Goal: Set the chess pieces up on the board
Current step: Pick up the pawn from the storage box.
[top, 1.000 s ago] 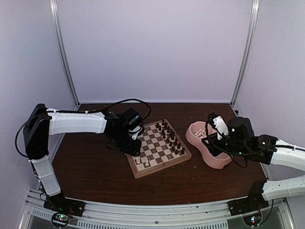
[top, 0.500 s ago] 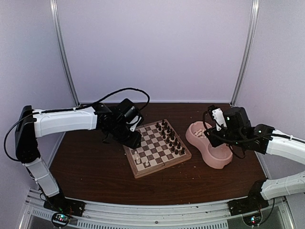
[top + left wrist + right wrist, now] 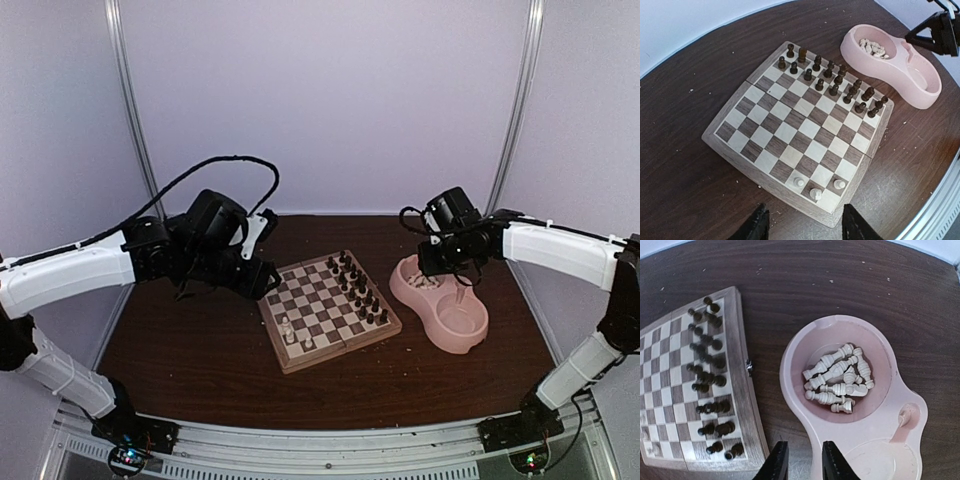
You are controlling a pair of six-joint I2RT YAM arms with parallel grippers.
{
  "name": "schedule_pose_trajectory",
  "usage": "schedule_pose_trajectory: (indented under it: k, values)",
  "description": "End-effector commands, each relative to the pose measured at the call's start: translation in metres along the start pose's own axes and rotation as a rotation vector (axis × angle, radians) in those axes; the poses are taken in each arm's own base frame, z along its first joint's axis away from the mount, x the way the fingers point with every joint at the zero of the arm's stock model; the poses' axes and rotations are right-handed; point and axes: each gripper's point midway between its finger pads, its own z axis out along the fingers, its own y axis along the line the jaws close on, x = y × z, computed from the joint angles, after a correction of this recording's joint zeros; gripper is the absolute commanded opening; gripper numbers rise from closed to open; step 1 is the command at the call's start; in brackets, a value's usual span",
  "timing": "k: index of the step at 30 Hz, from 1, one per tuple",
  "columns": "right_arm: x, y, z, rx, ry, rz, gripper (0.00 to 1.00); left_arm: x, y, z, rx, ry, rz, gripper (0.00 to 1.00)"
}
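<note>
The board (image 3: pixel 322 308) lies mid-table. Three cream-white chess pieces (image 3: pixel 815 194) stand on its near corner squares, seen also in the top view as chess pieces (image 3: pixel 291 337). Several more cream pieces (image 3: pixel 837 380) lie heaped in the far cup of the pink double bowl (image 3: pixel 790 375). My left gripper (image 3: pixel 805 227) hovers open off the board's near edge with nothing between its fingers; in the top view the left gripper (image 3: pixel 257 276) is left of the board. My right gripper (image 3: pixel 805 465) hangs above the bowl's rim, narrowly open and empty.
Dark pieces (image 3: pixel 832 82) fill two rows on the board's side nearest the bowl. The pink bowl (image 3: pixel 452 338) stands right of the board, its near cup bare. Purple walls and metal posts enclose the table. Crumbs dot the dark wood.
My left arm has lifted and drawn back left off the board's corner, its jaws widening. My right arm has swung forward over the bowl's far cup, its jaws narrowing.
</note>
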Motion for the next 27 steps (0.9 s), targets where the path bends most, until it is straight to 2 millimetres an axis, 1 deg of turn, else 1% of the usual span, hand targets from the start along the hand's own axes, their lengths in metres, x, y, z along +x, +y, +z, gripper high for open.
schedule_pose_trajectory:
  k: [1,7,12,14,18,22,27]
  values:
    - [-0.015,-0.026,0.006,0.150,-0.001,0.178,0.26,0.008,0.005,0.003,-0.014,-0.032,0.022,0.50]
    - [-0.026,-0.035,0.023,0.177,-0.011,0.333,0.24,0.019,0.017,-0.002,-0.056,-0.044,0.040,0.51]
    - [-0.022,-0.041,0.043,0.206,0.028,0.444,0.24,0.025,0.025,-0.007,-0.083,-0.069,0.058,0.53]
    - [-0.017,-0.043,0.053,0.233,0.052,0.464,0.24,0.026,0.026,-0.009,-0.086,-0.087,0.063,0.53]
    - [-0.016,-0.046,0.068,0.267,0.068,0.479,0.24,0.026,0.029,-0.013,-0.093,-0.113,0.077,0.54]
    - [-0.014,-0.051,0.085,0.297,0.089,0.486,0.23,0.022,0.024,-0.013,-0.058,-0.150,0.071,0.54]
    - [-0.015,-0.054,0.106,0.319,0.123,0.494,0.22,0.017,0.018,-0.008,-0.029,-0.177,0.073,0.54]
